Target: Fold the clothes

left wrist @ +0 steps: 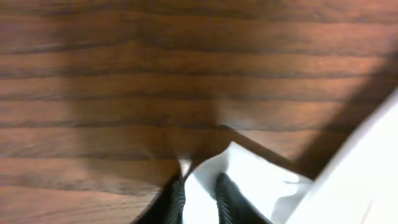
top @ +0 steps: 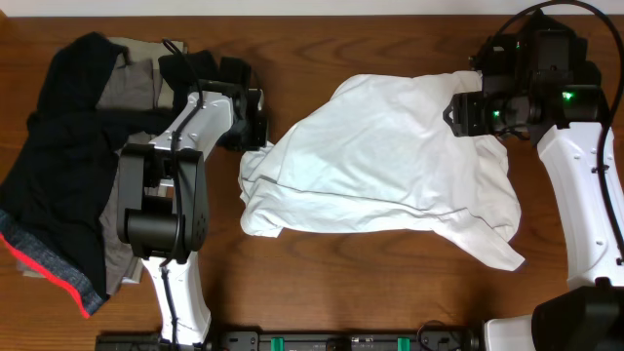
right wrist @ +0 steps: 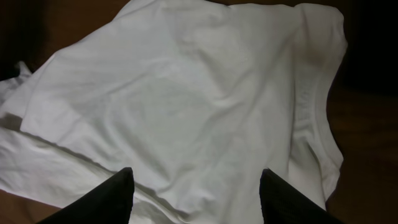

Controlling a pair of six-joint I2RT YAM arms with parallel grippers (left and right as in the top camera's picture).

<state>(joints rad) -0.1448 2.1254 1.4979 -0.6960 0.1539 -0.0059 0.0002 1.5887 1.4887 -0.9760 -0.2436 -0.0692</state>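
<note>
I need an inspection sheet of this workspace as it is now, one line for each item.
Surface: wooden table, dark grain.
Job's things: white T-shirt crumpled in the middle; dark and grey pile at the left.
Clutter: nothing seen.
Tools: left tool shut on the T-shirt's edge; right tool open over it.
Cables: black cable above the right arm.
Surroundings: black rail at the near edge.

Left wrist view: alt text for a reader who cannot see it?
The left gripper pinches an edge of the white T-shirt between its dark fingers at the frame's bottom. Blurred wood-grain table fills the frame above.
</note>
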